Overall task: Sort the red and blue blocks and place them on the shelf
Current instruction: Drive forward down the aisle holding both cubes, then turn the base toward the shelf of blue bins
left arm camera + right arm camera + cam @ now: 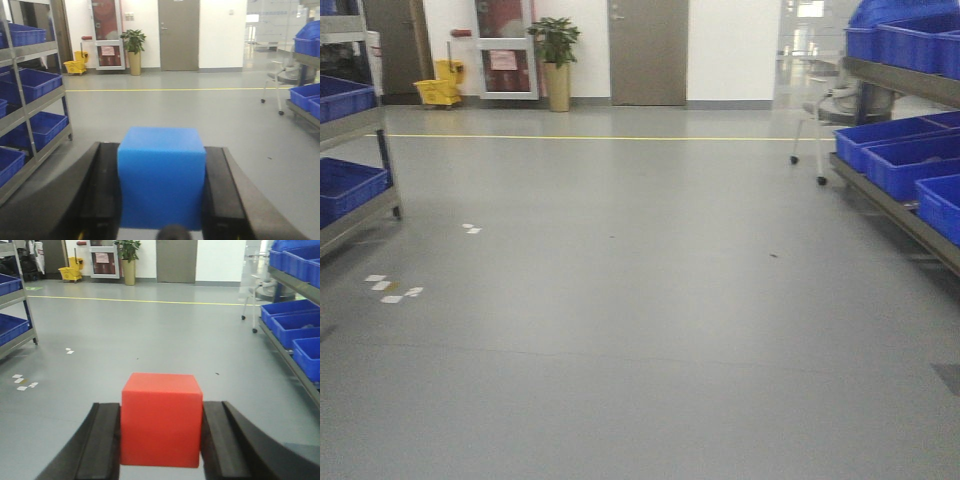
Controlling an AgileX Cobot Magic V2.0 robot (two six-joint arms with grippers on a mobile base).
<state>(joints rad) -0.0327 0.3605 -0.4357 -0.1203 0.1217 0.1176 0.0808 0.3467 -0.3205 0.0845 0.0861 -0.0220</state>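
Note:
In the left wrist view my left gripper [161, 147] is shut on the sky-blue block [162, 180], which fills the gap between the two black fingers [102, 190]. My right gripper [161, 405] is likewise shut on the bright red block [161, 425], held level above the grey floor. Grey steel multi-tier shelf racks stand on the left [360, 215] and on the right [895, 200], both some way off. Which rack is the task's shelf I cannot tell. Neither gripper shows in the front view.
Dark-blue bins [905, 160] fill the racks on both sides. Open grey floor [640, 300] runs ahead to a yellow line [600, 137]. A wheeled chair [820, 120] stands at the right rack's far end. Beyond are a yellow mop bucket [438, 90], a potted plant [556, 60] and a door [647, 50].

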